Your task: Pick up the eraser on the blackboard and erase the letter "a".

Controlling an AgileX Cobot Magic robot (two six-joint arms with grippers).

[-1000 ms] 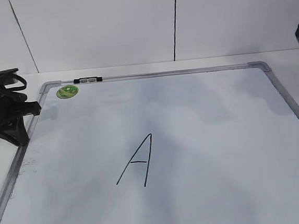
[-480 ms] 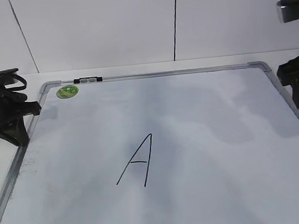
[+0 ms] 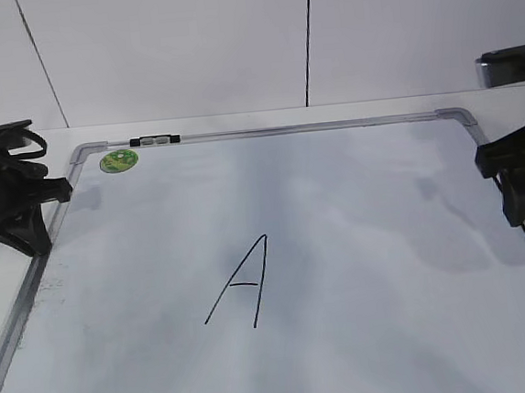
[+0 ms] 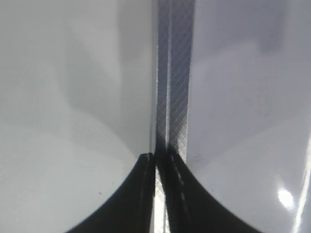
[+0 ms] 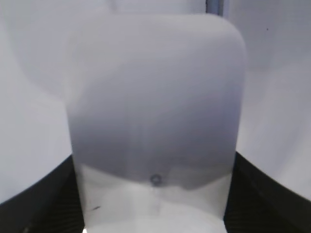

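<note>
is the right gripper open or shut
Shut on the eraser. In the right wrist view the white block fills the space between the two dark fingers, touching both. In the exterior view the right gripper hangs at the board's right edge.

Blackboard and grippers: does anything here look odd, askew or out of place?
Only a tall capital "A" shows on the blackboard; no small "a" is visible. The left gripper sits shut over the board's frame. The right gripper holds the eraser between its fingers. Nothing looks spilled or damaged.
</note>
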